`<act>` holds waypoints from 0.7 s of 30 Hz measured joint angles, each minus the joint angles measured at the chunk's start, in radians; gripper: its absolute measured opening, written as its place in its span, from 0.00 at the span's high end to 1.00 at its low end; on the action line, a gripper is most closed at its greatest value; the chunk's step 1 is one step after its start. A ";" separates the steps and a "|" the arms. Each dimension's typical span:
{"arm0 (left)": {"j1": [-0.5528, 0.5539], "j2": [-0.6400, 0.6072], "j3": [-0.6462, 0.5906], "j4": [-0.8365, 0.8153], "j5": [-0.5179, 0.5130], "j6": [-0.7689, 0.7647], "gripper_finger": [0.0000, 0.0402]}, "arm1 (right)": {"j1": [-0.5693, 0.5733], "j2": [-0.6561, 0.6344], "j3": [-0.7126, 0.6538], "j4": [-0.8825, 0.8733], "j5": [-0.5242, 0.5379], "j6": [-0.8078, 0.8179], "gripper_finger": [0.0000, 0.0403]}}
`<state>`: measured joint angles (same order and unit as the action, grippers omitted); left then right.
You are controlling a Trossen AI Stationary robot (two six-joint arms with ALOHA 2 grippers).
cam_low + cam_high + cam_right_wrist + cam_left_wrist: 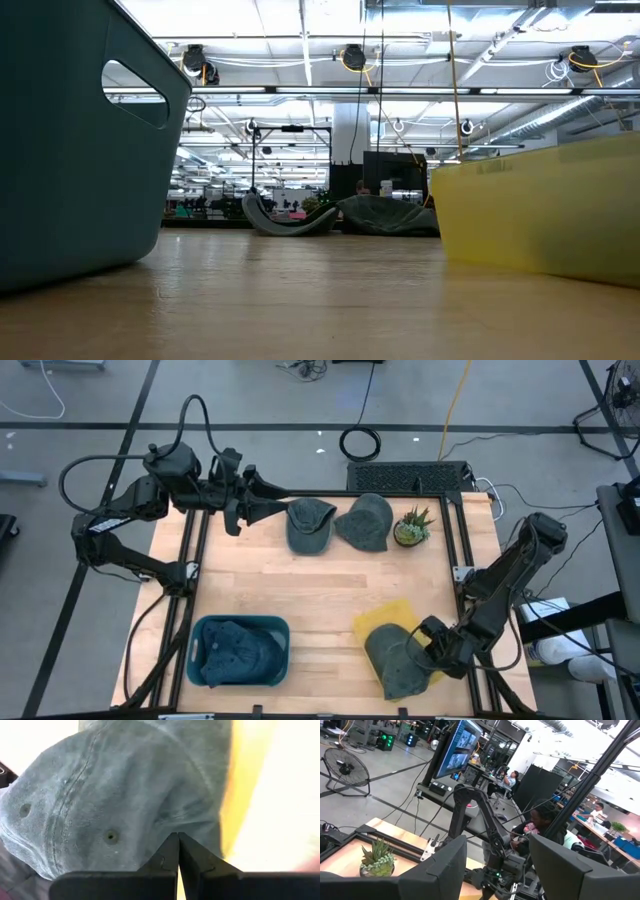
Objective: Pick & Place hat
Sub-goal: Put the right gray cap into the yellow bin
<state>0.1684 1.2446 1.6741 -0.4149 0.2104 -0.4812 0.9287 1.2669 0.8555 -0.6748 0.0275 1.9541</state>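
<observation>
Down at the near right corner, the right gripper (425, 645) was pinched fully closed against a grey hat (393, 658) lying in the yellow bin (381, 614). Far left, the left gripper (279, 509) stood half open, empty, high above the table. Writing showed on a white label on the left arm.

Two dark, jointed arms trail looping black cables (the left arm (130, 510) most visibly), fingers matte black.

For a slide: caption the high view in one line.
Right gripper shut at a hat in the yellow bin; left gripper open high above the table.
</observation>
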 joint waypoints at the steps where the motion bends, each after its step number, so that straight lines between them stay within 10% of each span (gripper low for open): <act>1: 0.000 0.000 0.000 0.000 0.000 0.000 0.44 | 0.000 -0.009 0.000 -0.016 0.001 -0.001 1.00; 13: 0.000 0.000 0.000 0.000 0.002 0.002 0.44 | -0.014 -0.159 0.000 -0.069 0.313 -0.225 0.98; 21: 0.002 0.000 0.000 0.000 0.003 0.008 0.44 | -0.125 -0.220 0.000 -0.054 0.337 -0.408 0.68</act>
<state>0.1703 1.2446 1.6741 -0.4149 0.2137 -0.4728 0.8038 1.0468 0.8556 -0.7288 0.3645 1.5464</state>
